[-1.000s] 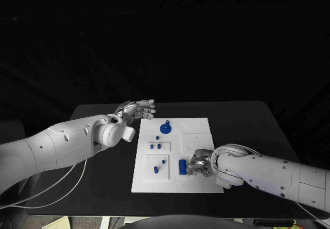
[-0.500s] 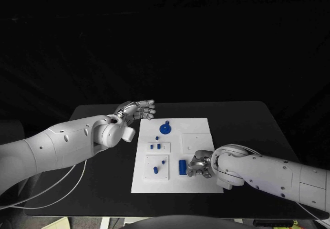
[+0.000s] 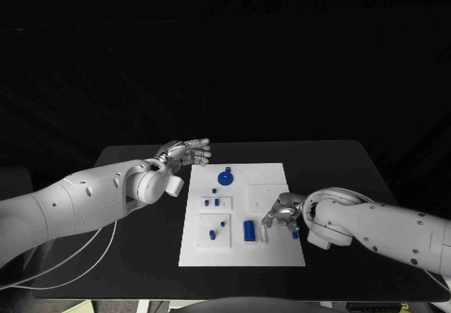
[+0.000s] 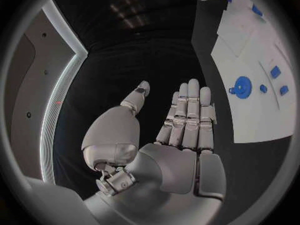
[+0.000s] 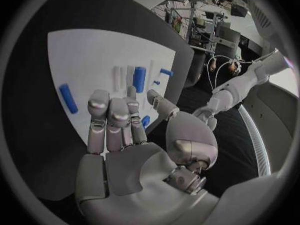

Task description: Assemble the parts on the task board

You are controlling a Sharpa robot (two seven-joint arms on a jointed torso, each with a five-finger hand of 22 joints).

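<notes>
Right hand point(image 3: 285, 217) now lifted off cylinder point(image 3: 249, 229), blue part point(image 5: 145, 121) lying on the board

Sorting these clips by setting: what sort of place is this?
Probably a robotics lab test bench: a black table with dark surrounds, a white task board carrying small blue parts, and cluttered benches with equipment in the right wrist view.

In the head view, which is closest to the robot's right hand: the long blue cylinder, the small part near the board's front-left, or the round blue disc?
From the right hand:
1. Long blue cylinder, just beside it.
2. Small part, toward the task board's front-left.
3. Round blue disc, at the far end.
</notes>
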